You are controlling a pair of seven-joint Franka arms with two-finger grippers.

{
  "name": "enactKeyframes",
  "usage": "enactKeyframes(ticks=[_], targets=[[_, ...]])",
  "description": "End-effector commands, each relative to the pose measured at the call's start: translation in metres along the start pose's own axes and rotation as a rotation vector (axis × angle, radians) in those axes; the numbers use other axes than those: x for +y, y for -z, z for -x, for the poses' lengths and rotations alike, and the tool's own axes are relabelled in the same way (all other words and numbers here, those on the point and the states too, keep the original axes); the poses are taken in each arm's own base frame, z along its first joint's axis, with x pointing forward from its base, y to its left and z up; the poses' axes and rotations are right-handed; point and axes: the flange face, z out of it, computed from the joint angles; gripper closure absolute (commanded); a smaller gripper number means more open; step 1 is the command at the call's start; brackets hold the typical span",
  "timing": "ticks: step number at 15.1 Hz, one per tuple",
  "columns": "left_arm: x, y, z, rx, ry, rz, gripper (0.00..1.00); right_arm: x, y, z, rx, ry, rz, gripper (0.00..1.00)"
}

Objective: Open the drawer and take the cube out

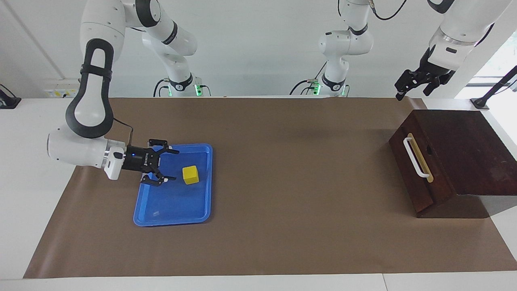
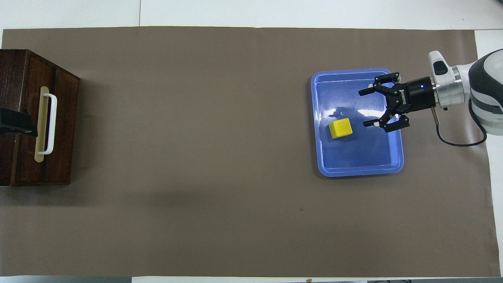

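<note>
Yellow and small, the plain cube (image 1: 190, 175) (image 2: 340, 128) sat flat on the floor of the shallow blue plastic tray (image 1: 202, 210) (image 2: 397, 165), nothing else in the tray with it. Seen from overhead, the cube was turned slightly askew to the tray's walls, with no long axis of its own. The tray lay on the brown paper-covered surface (image 1: 291, 182) toward the right arm's end. The right pincer (image 1: 167, 165) (image 2: 366, 108) hung over the tray's edge beside the cube, spread wide and holding nothing, clear of the cube. The dark brown wooden drawer (image 1: 418, 169) (image 2: 47, 118) was closed in its dark wooden box (image 1: 468, 149) at the left arm's end, its white bar handle (image 1: 415, 157) (image 2: 51, 124) facing down the surface toward the tray. The left pincer (image 1: 406, 87) hung spread wide and empty above the box.
</note>
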Motion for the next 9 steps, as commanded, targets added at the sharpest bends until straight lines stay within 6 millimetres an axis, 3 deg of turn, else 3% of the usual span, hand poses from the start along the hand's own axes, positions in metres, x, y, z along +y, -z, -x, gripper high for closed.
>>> enactKeyframes(ticks=[1, 4, 9], targets=[[0.002, -0.002, 0.005, -0.008, -0.035, 0.024, 0.00, -0.024, 0.020, -0.052, -0.124, -0.099, 0.058, 0.00], [0.002, -0.001, 0.004, 0.002, -0.059, 0.036, 0.00, -0.046, 0.046, -0.098, -0.232, -0.184, 0.200, 0.00], [0.003, -0.003, 0.004, -0.001, -0.059, 0.035, 0.00, -0.078, 0.081, -0.136, -0.345, -0.378, 0.349, 0.00]])
